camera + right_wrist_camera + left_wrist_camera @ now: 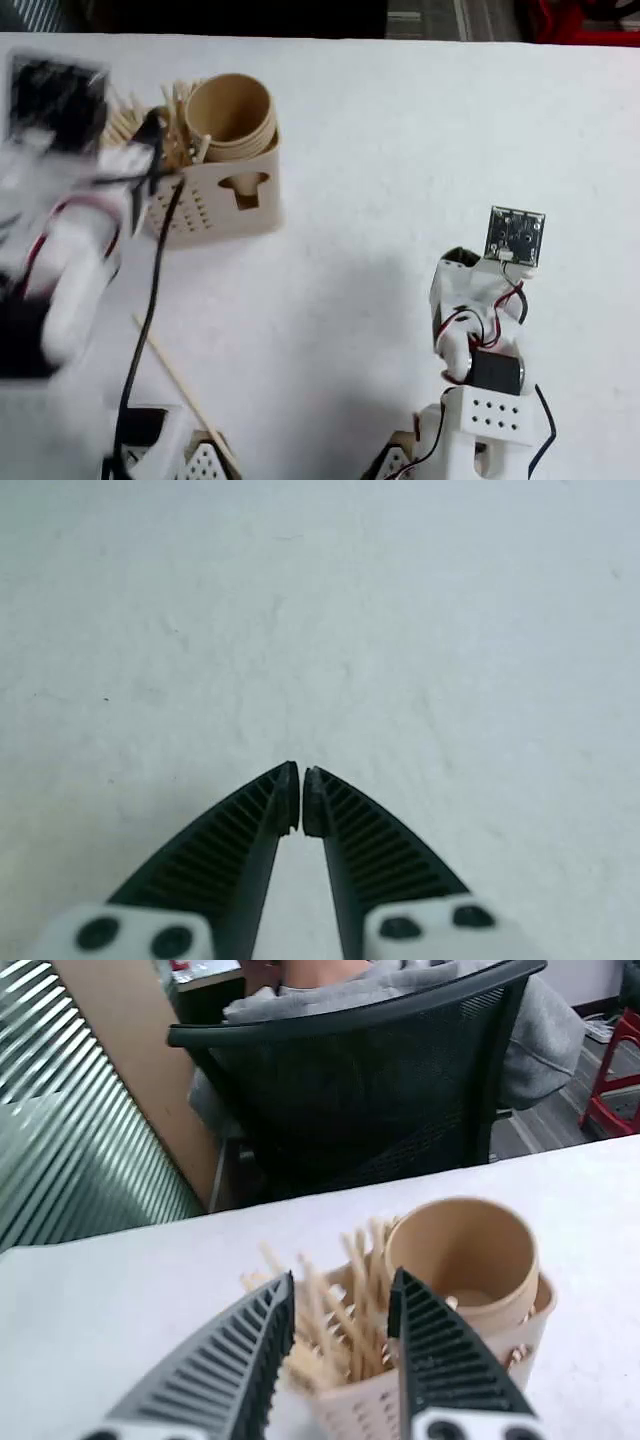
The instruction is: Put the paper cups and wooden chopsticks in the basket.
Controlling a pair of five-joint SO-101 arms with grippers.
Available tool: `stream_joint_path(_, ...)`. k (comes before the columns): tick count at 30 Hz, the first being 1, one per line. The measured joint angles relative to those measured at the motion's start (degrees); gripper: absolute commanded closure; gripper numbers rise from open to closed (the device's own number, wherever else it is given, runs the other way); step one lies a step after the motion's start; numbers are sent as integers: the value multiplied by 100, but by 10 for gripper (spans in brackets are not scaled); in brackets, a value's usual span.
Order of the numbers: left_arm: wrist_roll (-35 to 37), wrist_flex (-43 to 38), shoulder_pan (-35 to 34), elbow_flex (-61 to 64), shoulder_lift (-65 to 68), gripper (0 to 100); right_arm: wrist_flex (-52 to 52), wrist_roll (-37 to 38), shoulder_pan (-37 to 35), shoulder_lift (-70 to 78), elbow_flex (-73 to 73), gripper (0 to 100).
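The left gripper (341, 1290) has its fingers spread apart with nothing between them. It hangs just above the end of the basket (352, 1408) that holds the chopsticks (322, 1312), which show through the gap. The right gripper (300, 800) has its fingertips pressed together on nothing, low over bare table (300, 600).

The basket (215, 200) is a pale plastic one with small holes in its wall. It stands on the far left part of the table. A stack of tan paper cups (232, 112) sits upright in one end of it, mouth up. A bundle of wooden chopsticks (135, 115) stands on end in the other end, fanned out and touching the cups. One loose chopstick (180, 385) lies slantwise on the table, well apart from the basket and near the base of the left arm (65, 260). The right arm (480, 330) is folded near the front edge, well apart from the basket.

The table (400, 130) is white. In the left wrist view, a black mesh chair (370, 1090) stands beyond its far edge, with slatted blinds (60, 1110) to one side.

The left arm is a blur in the high view. The number of cups in the stack cannot be told. The loose chopstick's near end shows beside the arm base.
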Motion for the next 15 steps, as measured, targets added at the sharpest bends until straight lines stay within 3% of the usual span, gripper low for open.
stream_joint_path(7,-35,914,-1152,158,-932,832,615,176,-958,18,-316,974)
stream_joint_path(15,-35,580,-2013,2295,-1969,834,1723,457,-2804,18,-1556,973)
